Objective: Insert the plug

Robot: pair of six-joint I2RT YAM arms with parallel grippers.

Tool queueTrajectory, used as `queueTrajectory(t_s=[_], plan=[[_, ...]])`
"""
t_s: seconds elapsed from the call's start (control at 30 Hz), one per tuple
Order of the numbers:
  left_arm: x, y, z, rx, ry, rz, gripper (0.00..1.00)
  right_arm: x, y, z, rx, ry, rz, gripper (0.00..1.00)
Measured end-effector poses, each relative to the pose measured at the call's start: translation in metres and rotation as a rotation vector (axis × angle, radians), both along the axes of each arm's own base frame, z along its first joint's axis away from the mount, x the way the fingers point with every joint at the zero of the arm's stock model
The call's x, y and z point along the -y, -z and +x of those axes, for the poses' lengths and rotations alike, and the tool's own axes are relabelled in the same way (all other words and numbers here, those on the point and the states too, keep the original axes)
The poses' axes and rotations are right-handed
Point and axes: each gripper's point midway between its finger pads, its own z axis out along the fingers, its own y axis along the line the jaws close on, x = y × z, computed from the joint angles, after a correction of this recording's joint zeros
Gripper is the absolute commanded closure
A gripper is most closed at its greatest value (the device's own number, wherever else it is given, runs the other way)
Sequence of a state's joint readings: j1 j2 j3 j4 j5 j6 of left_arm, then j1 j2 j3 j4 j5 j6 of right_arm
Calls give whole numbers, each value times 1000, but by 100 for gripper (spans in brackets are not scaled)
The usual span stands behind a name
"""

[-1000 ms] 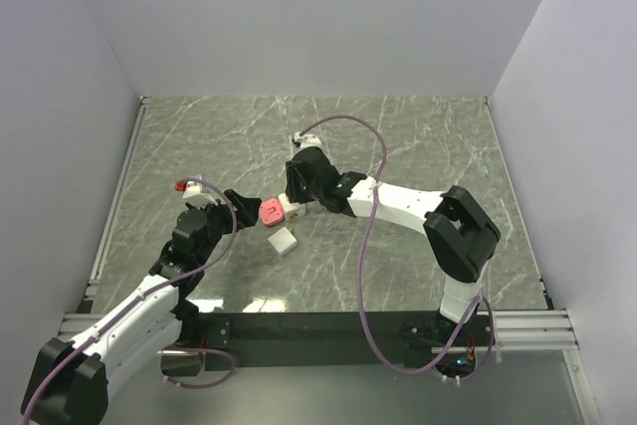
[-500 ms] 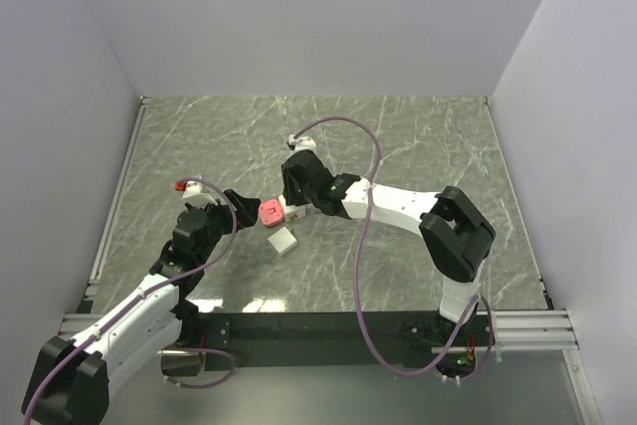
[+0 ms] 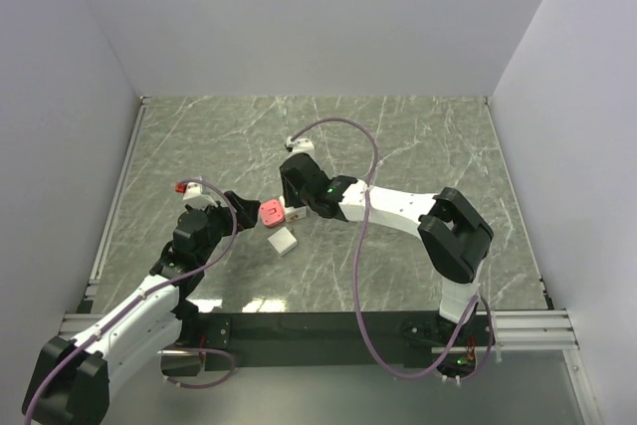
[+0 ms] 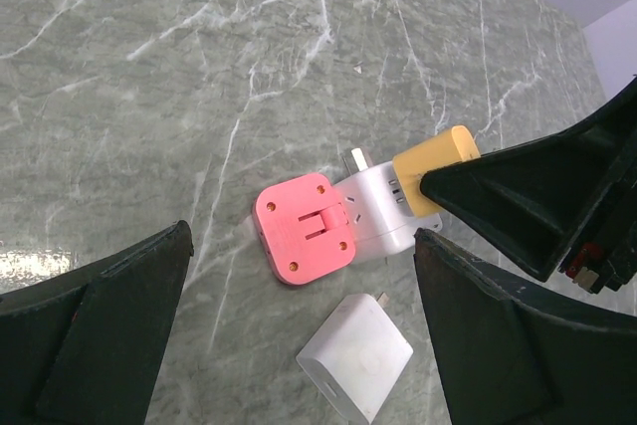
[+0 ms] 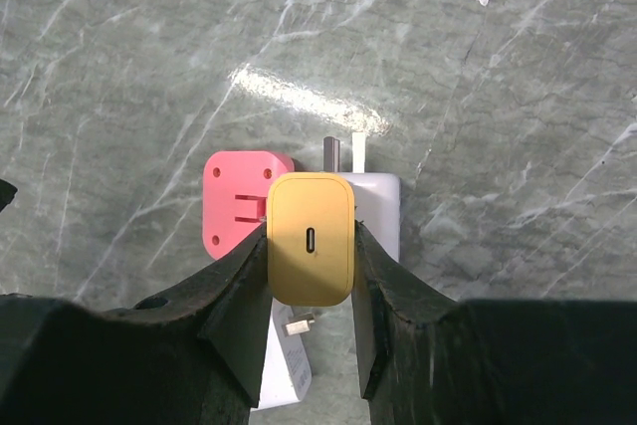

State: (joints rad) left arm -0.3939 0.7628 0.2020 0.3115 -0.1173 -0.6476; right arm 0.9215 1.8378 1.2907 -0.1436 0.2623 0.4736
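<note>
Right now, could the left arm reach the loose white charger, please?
Probably yes: the left end effector is open and faces the charger with nothing between; the right end effector sits farther off.

Plug (image 4: 435,164) against rt side of adapter (image 4: 373,211) on table (image 4: 149,67); loose charger (image 4: 355,356) just in front.

1. I read the tabletop (image 4: 149,67) as grey-green marble with white veins.
2. The charger plug (image 5: 311,238) is mustard yellow, with 1 dark port slot on its face.
3. The socket adapter (image 4: 304,228) has a pink face with 4 orange dots at its corners, on a white body.
4. The loose charger (image 4: 355,355) is plain white.
5. The right gripper (image 5: 311,251) is matte black.
6. From above, the left arm (image 3: 139,316) and right arm (image 3: 398,208) are white with black joints, and the cable (image 3: 338,120) is purple.
</note>
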Motion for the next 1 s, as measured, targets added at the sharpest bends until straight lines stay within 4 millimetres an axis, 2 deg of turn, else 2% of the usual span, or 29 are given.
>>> queueTrajectory(t_s=[1.0], plan=[[-3, 2, 0, -4, -8, 2, 1, -10, 7, -2, 47, 19, -90, 100]])
